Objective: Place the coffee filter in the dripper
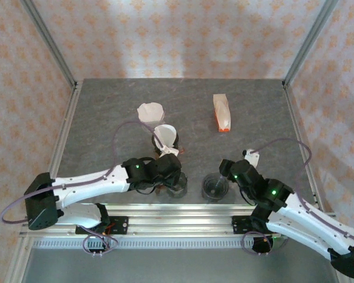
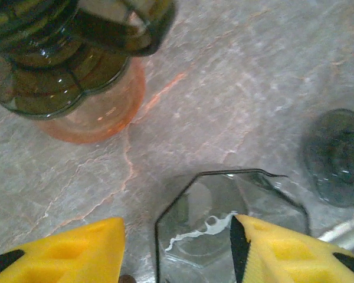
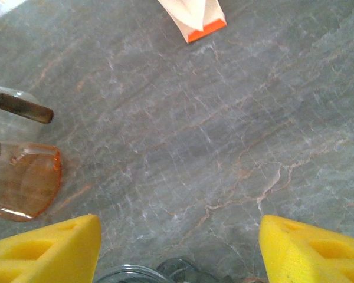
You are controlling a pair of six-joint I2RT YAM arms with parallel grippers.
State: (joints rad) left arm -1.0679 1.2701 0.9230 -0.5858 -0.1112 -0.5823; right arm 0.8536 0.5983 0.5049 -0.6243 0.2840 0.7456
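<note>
Left fingers (image 2: 65, 250) parted, empty, clear glass (image 2: 194, 230) beneath them. Right fingers (image 3: 47, 250) wide apart, empty. Coffee filter (image 1: 165, 137) appears perched, tilted, atop dripper (image 2: 47, 88). Risk: careless left-arm pullback knocks glass or tips loose filter out.

Grey table (image 1: 106, 118): paper filter (image 1: 150, 111), packet (image 1: 222, 112).

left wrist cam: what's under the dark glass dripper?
An orange see-through vessel sits under the dark glass dripper, standing on the grey table. The dripper covers its rim and inside, so its contents cannot be seen.
</note>
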